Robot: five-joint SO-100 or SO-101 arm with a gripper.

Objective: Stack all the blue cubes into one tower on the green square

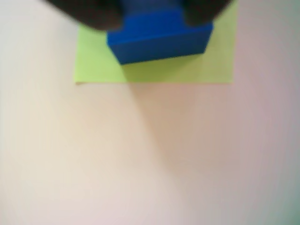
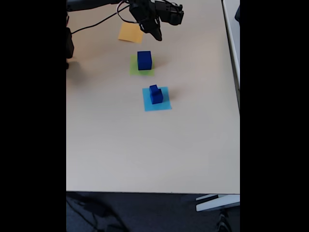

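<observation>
A large blue cube [image 1: 159, 40] [image 2: 144, 60] rests on the green square [image 1: 98, 65] [image 2: 133, 69]. My gripper [image 1: 152, 23] [image 2: 153, 32] hovers just behind and above it. Its dark fingers [image 1: 93, 14] are nearly closed above the cube in the wrist view, and they do not touch it in the fixed view. Nearer the camera in the fixed view, a medium blue cube [image 2: 156, 97] with a smaller blue cube [image 2: 153, 89] on top sits on the light-blue square [image 2: 164, 104].
An orange-yellow square [image 2: 128, 33] lies flat at the back, left of the gripper, with a black cable [image 2: 99, 22] running past it. The beige table [image 2: 145, 154] stretches wide toward the front edge. A second table edge [image 2: 231, 38] borders the right.
</observation>
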